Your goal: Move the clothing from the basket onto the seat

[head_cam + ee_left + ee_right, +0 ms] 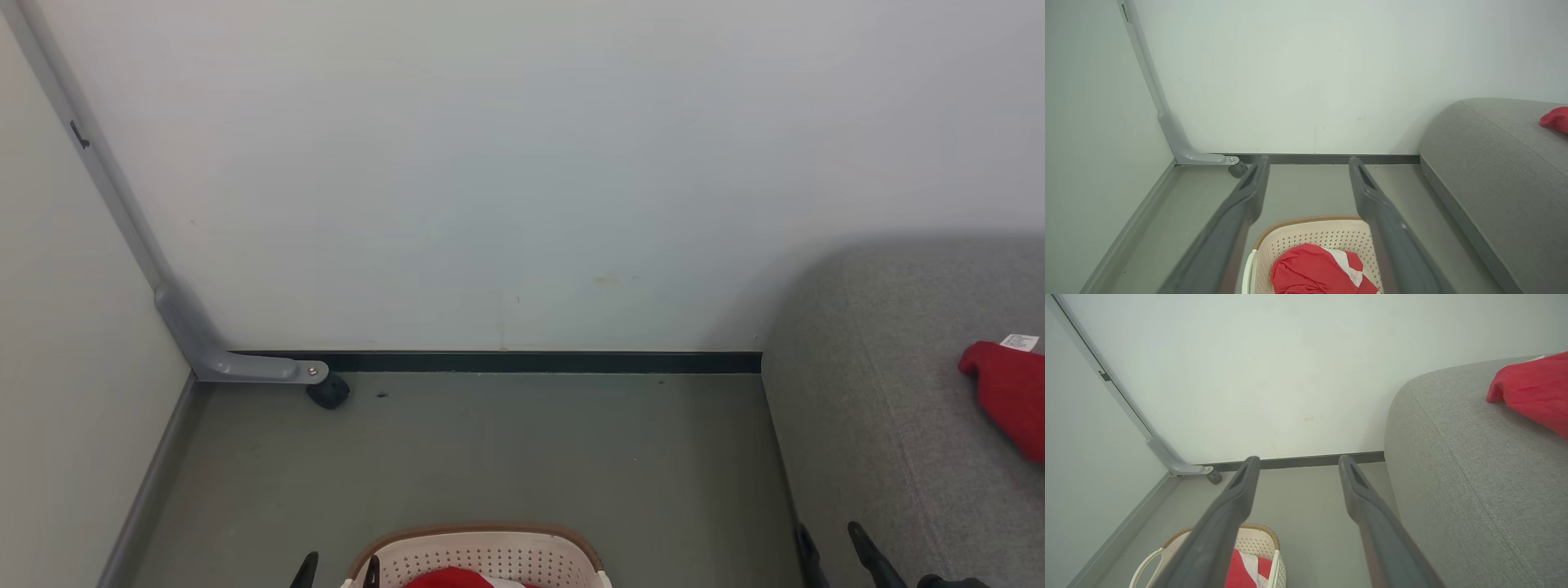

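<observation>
The cream basket with a brown rim sits on the floor at the bottom middle of the head view. Red and white clothing lies bunched inside it. Another red piece of clothing with a white tag rests on the grey seat at the right. My left gripper stands open just left of the basket's near corner, with nothing between its fingers. My right gripper is open too, hovering at the seat's front-left edge, empty. In the wrist views both pairs of fingers spread wide.
A white wall runs behind, with a dark skirting strip along the floor. A grey door frame bracket and a black stopper sit in the left corner. Grey floor lies between basket, wall and seat.
</observation>
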Robot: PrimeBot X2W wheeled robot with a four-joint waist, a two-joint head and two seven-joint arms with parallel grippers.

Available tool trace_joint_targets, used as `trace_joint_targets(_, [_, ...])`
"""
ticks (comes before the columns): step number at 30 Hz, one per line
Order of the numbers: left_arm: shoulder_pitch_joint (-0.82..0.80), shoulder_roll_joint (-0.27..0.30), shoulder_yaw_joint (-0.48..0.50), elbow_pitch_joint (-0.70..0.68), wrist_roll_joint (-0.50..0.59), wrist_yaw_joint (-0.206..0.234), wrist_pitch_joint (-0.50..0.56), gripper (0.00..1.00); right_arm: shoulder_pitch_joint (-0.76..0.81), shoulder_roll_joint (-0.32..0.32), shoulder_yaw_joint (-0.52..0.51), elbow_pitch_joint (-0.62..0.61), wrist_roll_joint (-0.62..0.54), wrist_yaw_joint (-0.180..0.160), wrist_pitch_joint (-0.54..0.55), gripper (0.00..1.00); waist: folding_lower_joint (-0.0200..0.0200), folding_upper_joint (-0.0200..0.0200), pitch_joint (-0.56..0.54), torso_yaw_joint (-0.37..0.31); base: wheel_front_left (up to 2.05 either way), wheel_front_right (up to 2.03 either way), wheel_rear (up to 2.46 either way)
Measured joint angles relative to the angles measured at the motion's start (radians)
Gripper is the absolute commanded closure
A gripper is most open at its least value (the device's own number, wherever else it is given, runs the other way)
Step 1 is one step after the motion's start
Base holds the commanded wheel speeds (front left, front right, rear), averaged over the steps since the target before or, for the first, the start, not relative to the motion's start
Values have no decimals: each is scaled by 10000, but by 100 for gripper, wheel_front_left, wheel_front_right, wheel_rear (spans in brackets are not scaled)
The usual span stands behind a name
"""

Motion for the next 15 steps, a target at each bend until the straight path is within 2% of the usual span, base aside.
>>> trace_joint_targets(15, [4, -2, -67, -125, -44, -59, 0, 0, 4, 316, -479, 10, -144, 56, 0, 0, 0, 0, 383, -129, 0, 0, 0])
